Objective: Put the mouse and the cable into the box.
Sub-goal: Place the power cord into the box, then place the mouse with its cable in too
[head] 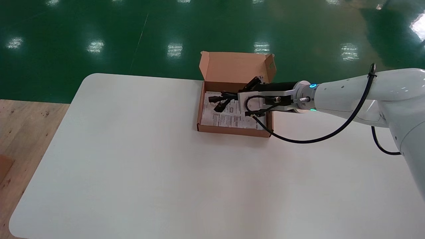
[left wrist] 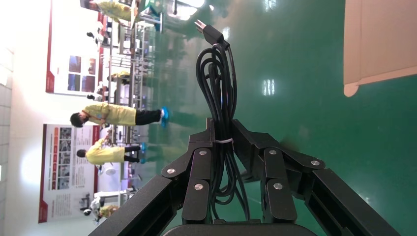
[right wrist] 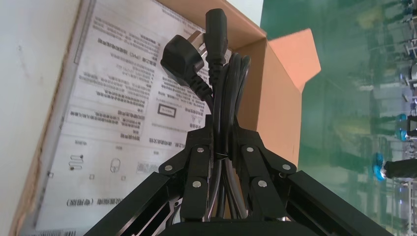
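An open brown cardboard box [head: 232,130] sits at the table's far middle, lid flap [head: 232,66] standing up, with a printed leaflet [head: 225,116] on its floor. My right gripper [head: 237,96] reaches in over the box from the right, shut on a bundled black power cable [head: 221,99]. In the right wrist view the jaws [right wrist: 222,129] pinch the bundle [right wrist: 221,73] above the leaflet [right wrist: 113,113], plugs pointing away. The left gripper [left wrist: 222,129] is outside the head view; its own view shows it shut on a thinner tied black cable [left wrist: 219,73] over green floor. No mouse shows in any view.
The white table [head: 166,172] spreads wide in front of and to the left of the box. My right arm's own black hose [head: 315,139] hangs just off the box's near right corner. A corner of the box's brown lid and people far off appear in the left wrist view.
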Tool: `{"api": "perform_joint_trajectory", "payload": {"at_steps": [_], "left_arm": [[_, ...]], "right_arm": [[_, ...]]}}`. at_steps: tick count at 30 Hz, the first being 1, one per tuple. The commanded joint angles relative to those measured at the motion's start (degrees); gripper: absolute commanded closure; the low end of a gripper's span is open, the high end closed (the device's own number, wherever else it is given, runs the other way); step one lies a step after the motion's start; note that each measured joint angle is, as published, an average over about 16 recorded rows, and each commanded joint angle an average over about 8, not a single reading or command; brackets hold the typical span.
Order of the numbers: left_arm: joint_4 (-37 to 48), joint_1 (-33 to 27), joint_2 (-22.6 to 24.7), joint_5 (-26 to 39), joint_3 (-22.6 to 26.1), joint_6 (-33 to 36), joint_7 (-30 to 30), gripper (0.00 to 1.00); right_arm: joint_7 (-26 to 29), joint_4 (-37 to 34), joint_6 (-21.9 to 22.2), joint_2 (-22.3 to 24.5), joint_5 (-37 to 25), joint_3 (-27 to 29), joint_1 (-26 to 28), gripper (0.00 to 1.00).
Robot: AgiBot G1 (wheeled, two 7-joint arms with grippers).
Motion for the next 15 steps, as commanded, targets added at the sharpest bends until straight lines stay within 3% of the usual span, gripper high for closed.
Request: {"api": "perform_joint_trajectory", "payload": {"at_steps": [1, 4, 6, 12, 14, 15], "left_arm": [[-1.10, 0.33, -0.47, 0.29, 0.18, -0.14, -0.92, 1.00], [-2.89, 0.92, -1.14, 0.64, 0.38, -0.33, -2.18, 1.00], [-4.10, 1.30, -1.60, 0.85, 0.50, -0.44, -2.98, 1.00], [-7.77, 2.32, -2.91, 1.37, 0.80, -0.62, -5.27, 1.00], [-8.84, 2.86, -3.18, 1.31, 0.90, -0.33, -5.97, 1.00], [-9.23, 3.16, -3.20, 1.29, 1.00, -0.07, -6.26, 1.00]], "right_arm": [[-0.19, 0.41, 0.19, -0.07, 0.18, 0.01, -0.44, 1.00], [-0.43, 0.86, -0.73, -0.03, 0.21, -0.24, -0.70, 1.00], [-0.53, 0.96, -1.44, 0.03, 0.11, -0.48, -0.88, 0.92], [-0.19, 0.40, -3.18, 0.20, -0.33, -1.22, -1.13, 0.17], [-0.01, 0.22, -3.51, 0.22, -0.38, -1.37, -1.07, 0.00], [0.04, 0.18, -3.64, 0.21, -0.39, -1.43, -1.02, 0.00]]}}
